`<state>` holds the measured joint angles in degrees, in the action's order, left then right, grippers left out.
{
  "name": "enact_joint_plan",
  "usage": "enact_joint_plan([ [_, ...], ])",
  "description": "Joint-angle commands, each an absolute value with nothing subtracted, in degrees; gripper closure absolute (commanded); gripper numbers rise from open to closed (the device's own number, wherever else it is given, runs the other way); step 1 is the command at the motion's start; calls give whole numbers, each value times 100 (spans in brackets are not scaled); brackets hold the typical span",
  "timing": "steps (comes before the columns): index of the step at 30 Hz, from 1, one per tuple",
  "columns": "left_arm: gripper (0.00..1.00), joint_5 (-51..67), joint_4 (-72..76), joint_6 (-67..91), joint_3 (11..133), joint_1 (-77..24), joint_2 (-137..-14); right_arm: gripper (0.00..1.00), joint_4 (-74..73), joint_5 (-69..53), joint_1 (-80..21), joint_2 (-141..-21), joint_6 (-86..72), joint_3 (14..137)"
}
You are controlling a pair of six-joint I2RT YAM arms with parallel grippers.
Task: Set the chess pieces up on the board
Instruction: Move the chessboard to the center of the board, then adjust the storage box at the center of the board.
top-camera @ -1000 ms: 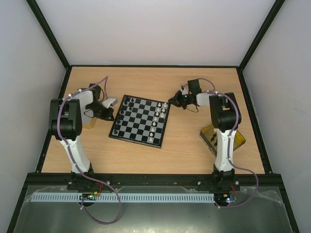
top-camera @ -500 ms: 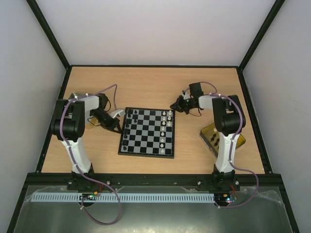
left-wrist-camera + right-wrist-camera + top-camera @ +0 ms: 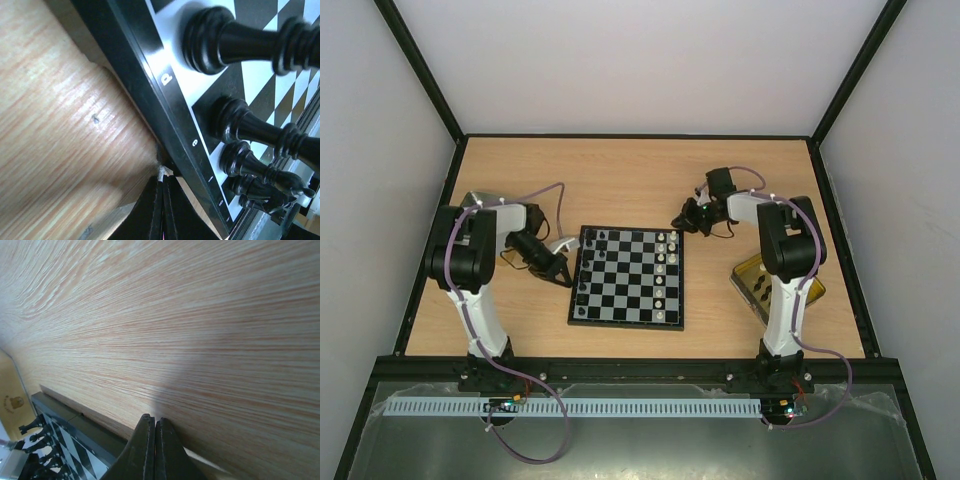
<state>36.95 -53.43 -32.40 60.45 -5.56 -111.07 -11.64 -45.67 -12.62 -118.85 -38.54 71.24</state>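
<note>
The board sits between clenched, empty left fingers and right fingers; pieces look ranked, setup only partly done.

The top view is bright and even. Soft light comes from above, the white walls look slightly washed out, and shadows on the bench are faint and short. The chess pieces are too small there to be sharp. In the left wrist view the nearest black pieces are blurred, with small highlights, and the board edge has a pale sheen. In the right wrist view the wood grain smears toward the edges, and a soft grey shadow lies before the right gripper.
</note>
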Motion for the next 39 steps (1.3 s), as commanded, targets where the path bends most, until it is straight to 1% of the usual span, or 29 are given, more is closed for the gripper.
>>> enact_joint_plan([
  [1,98,2900,-5087,-3331,5731,-663,-11225,98,-2337,-3488,-1268,-12152,-3727,7340],
  [9,98,2743,-5042,-3380,5582,-764,-11101,98,-2902,-2243,-1079,-11690,-4008,8233],
  [14,98,2728,-5036,-3347,5550,-780,-11012,98,-3678,-1181,-1085,-11239,-4105,8571],
  [19,98,2705,-5008,-3343,5473,-896,-10949,98,-4355,-200,-1148,-10290,-3871,8260],
  [23,98,2630,-4949,-3292,5437,-1013,-10898,98,-5056,194,-1160,-9628,-3666,7874],
  [27,98,2223,-4655,-3179,5281,-1016,-10846,98,-5379,169,-1165,-8750,-3669,7065],
  [29,94,1950,-4556,-3164,5179,-984,-10792,98,-5526,14,-1166,-8383,-3764,6723],
  [30,89,1850,-4519,-3156,5150,-941,-10747,94,-5597,-49,-1163,-8207,-3828,6561],
  [32,88,1762,-4534,-3172,5164,-747,-10678,88,-5665,-102,-1161,-7828,-3994,6308],
  [34,83,1775,-4624,-3226,5249,-512,-10620,82,-5696,-126,-1165,-7512,-4128,6088],
  [36,79,1860,-4750,-3299,5378,-246,-10557,79,-5690,-201,-1164,-7326,-4239,5914],
  [39,76,2029,-4930,-3431,5535,131,-10467,76,-5618,-405,-1162,-7318,-4377,5719],
])
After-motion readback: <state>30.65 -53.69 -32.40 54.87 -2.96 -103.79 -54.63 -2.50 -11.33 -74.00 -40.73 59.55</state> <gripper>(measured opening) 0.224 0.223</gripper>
